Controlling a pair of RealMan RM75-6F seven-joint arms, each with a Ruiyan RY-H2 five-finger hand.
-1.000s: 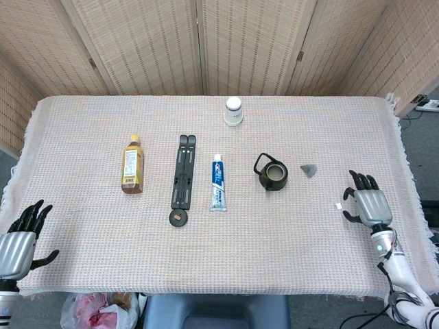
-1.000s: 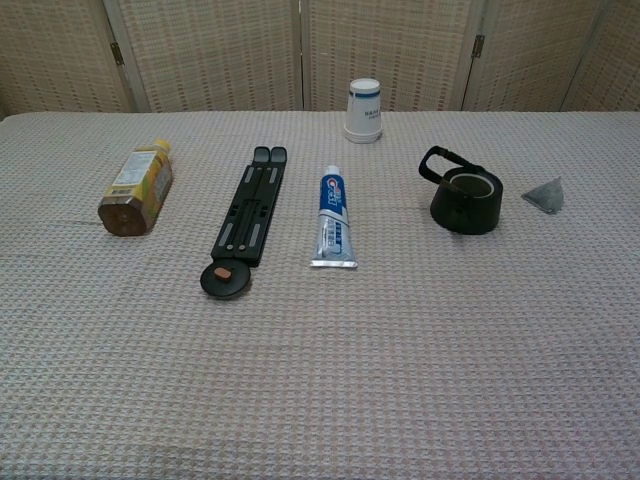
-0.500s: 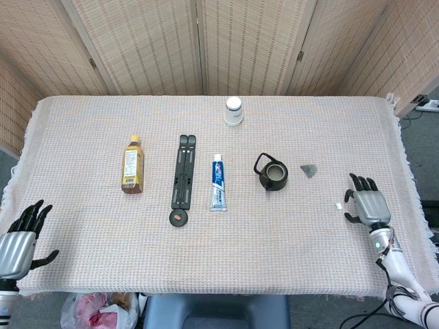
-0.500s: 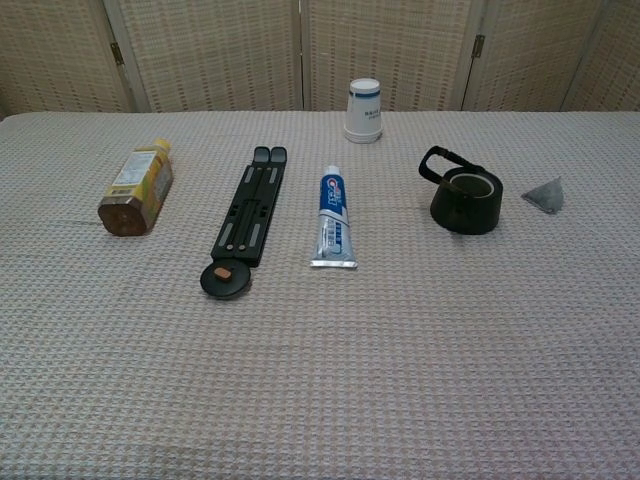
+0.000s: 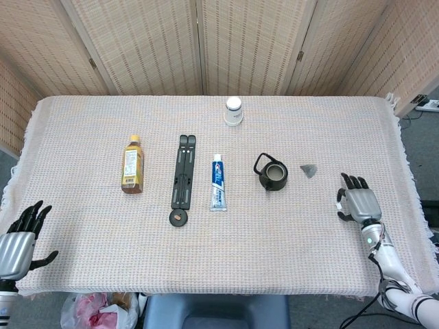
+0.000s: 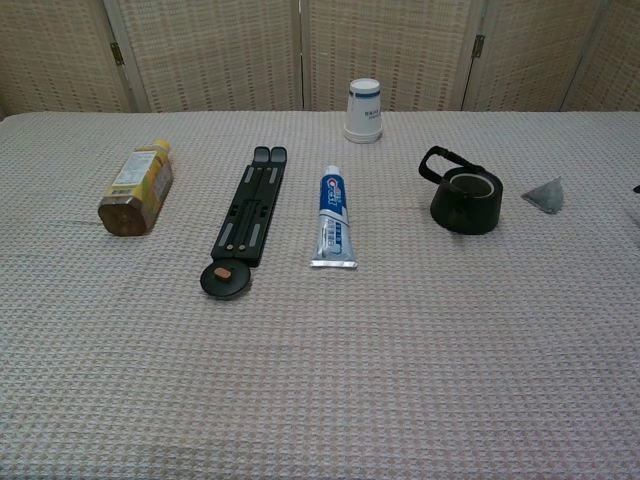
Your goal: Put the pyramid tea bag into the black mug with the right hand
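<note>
**Head view: right hand near the tea bag, nothing picked up yet**

Head view shows the tea bag (image 5: 309, 170) lying on the cloth toward the right edge of the tabletop (image 5: 82, 226), just beside the black mug (image 5: 274, 175) and not touching it. The mug stands upright with its mouth open and its handle toward the far left.

The right hand (image 5: 358, 203) rests near the right edge, nearer the front than the tea bag and apart from it. Its fingers (image 5: 351, 182) are spread and hold nothing. A small white tag (image 5: 337, 194) lies by its thumb side; whether they touch I cannot tell. The left hand (image 5: 18, 240) hovers at the front left corner, fingers apart, empty.

The reach looks like the step in hand. To do it well, I would bring the hand over the bag from above and pinch its peak lightly, since it is small and likely to slide on the weave. Approaching from the right should keep the fingers clear of the mug.
</note>
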